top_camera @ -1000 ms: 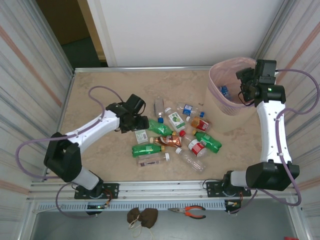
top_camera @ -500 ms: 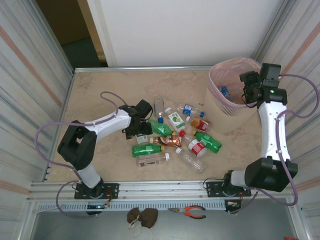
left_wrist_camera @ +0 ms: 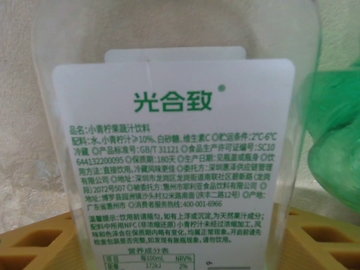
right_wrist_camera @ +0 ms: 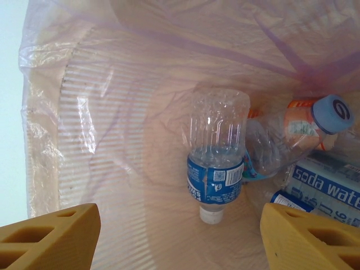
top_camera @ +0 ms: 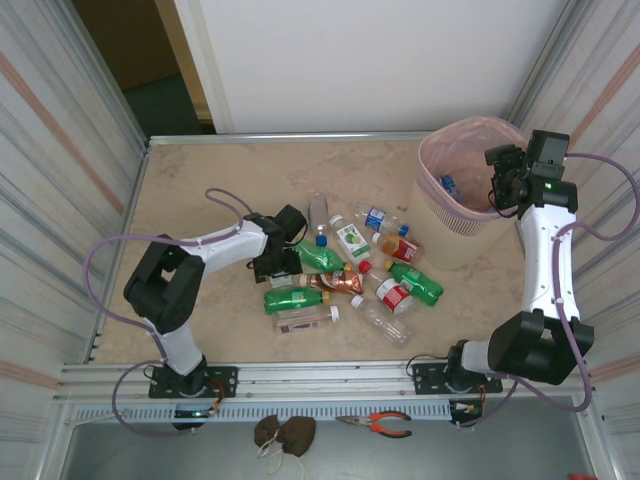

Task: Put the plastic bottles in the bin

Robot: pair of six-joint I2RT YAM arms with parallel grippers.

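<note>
Several plastic bottles (top_camera: 352, 270) lie in a heap mid-table, green, amber and clear. My left gripper (top_camera: 277, 262) is down at the heap's left edge. In the left wrist view its yellow fingers (left_wrist_camera: 34, 242) press both sides of a clear bottle with a white label in green print (left_wrist_camera: 174, 157); a green bottle (left_wrist_camera: 337, 152) lies beside it. The bin (top_camera: 440, 215), beige with a pink liner, stands at the far right. My right gripper (top_camera: 503, 178) hangs open over it with nothing between its fingers (right_wrist_camera: 50, 236). Inside lie a blue-labelled bottle (right_wrist_camera: 216, 163) and a blue-capped one (right_wrist_camera: 304, 126).
Ribbed walls close in the table on the left and right. Bare tabletop (top_camera: 200, 185) stretches left of and behind the heap. Orange-handled pliers (top_camera: 375, 424) and a brown lump (top_camera: 283, 432) sit on the ledge below the arm bases.
My left gripper has moved right and down to the white-labelled bottle, and its jaws have narrowed onto it. My right gripper has drifted right over the bin's opening.
</note>
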